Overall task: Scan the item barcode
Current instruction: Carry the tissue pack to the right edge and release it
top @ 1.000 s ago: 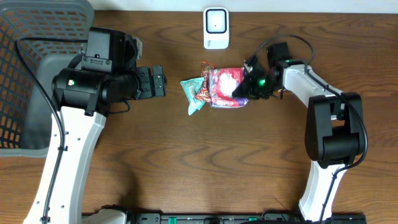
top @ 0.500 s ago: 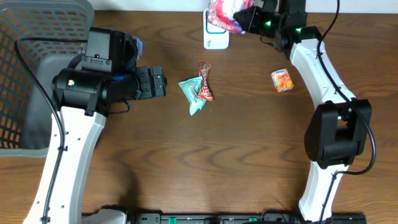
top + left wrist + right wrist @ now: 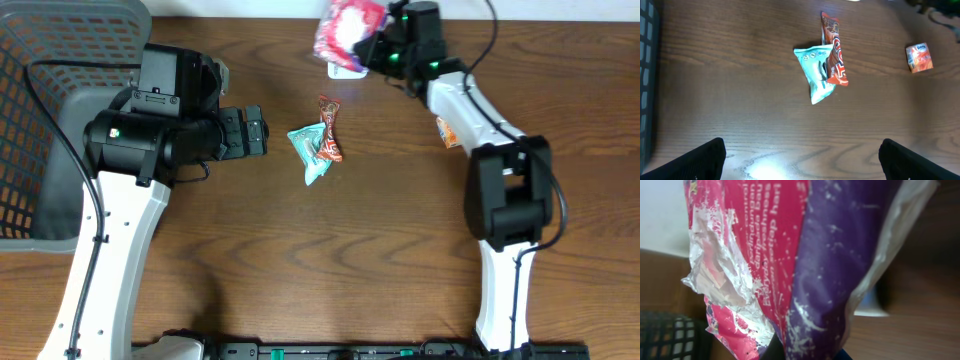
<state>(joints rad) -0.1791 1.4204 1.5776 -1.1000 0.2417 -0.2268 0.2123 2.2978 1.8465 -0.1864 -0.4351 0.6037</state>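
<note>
The item is a crinkled pink and purple bag [image 3: 348, 28], held up at the table's far edge with my right gripper [image 3: 376, 50] shut on its lower end. It hangs over the white barcode scanner [image 3: 347, 70] and covers most of it. In the right wrist view the bag [image 3: 805, 255] fills the frame and hides the fingers; no barcode shows. My left gripper [image 3: 255, 132] stands open and empty at the left of the table, its black fingers [image 3: 695, 160] wide apart above bare wood.
A teal packet [image 3: 312, 152] and a red snack bar [image 3: 330, 128] lie together mid-table. A small orange box [image 3: 447, 131] rests under the right forearm. A grey mesh basket [image 3: 40, 120] stands at the far left.
My right gripper lifted the bag off the table beside the packets, carried it back over the scanner, then shifted it a little left. The orange box came into view. The left arm stayed still.
</note>
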